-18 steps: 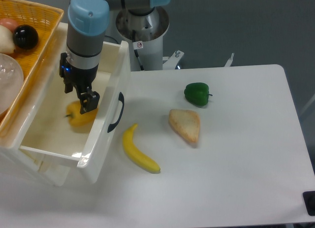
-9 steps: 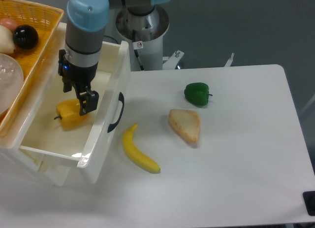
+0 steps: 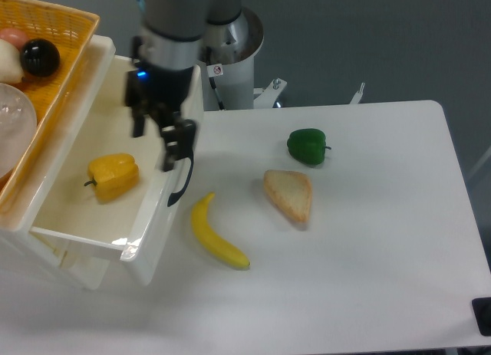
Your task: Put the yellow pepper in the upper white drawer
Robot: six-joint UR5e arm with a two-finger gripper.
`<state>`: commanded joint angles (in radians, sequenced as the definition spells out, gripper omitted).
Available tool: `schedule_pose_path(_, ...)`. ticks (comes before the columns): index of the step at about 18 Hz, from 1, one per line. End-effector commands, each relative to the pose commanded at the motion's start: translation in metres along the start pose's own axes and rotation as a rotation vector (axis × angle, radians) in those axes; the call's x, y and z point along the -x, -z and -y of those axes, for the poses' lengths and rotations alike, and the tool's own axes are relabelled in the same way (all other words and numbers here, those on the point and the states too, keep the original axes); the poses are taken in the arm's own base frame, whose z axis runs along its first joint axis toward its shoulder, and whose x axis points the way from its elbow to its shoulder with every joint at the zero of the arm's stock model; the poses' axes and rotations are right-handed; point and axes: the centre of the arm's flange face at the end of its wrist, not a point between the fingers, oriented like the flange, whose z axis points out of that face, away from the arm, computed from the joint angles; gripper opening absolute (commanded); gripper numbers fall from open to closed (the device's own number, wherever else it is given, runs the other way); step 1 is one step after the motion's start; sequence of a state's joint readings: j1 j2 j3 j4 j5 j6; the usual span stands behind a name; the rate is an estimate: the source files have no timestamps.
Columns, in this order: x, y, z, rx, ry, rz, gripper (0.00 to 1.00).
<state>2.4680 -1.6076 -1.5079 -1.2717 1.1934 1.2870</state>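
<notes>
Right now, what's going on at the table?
The yellow pepper lies on the floor of the upper white drawer, free of the arm. The tool hangs above the drawer's front wall near the black handle, fingers apart and holding nothing. A banana, a piece of bread and a green pepper lie on the table.

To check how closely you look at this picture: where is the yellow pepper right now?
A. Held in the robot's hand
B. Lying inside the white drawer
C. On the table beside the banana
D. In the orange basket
B: the yellow pepper lies on the floor of the white drawer, clear of the hand, which holds nothing.
</notes>
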Motion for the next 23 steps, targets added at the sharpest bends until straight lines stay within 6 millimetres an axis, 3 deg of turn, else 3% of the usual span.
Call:
schedule_pose_path(1, 0.009, 0.000, -0.011, 0.008, 0.019, 0.014, 0.99)
schedule_pose_path(4, 0.030, -0.012, -0.045, 0.111, 0.076, 0.028, 1.00)
schedule_pose_path(8, 0.057, -0.048, -0.103, 0.350, 0.143, 0.015, 1.00)
schedule_pose_path(15, 0.101, -0.146, -0.202, 0.467, 0.247, -0.101, 1.00)
schedule_pose_path(19, 0.117, -0.199, -0.229, 0.471, 0.241, -0.097, 1.00)
schedule_pose_path(23, 0.127, -0.213, -0.234, 0.466, 0.199, -0.114, 1.00)
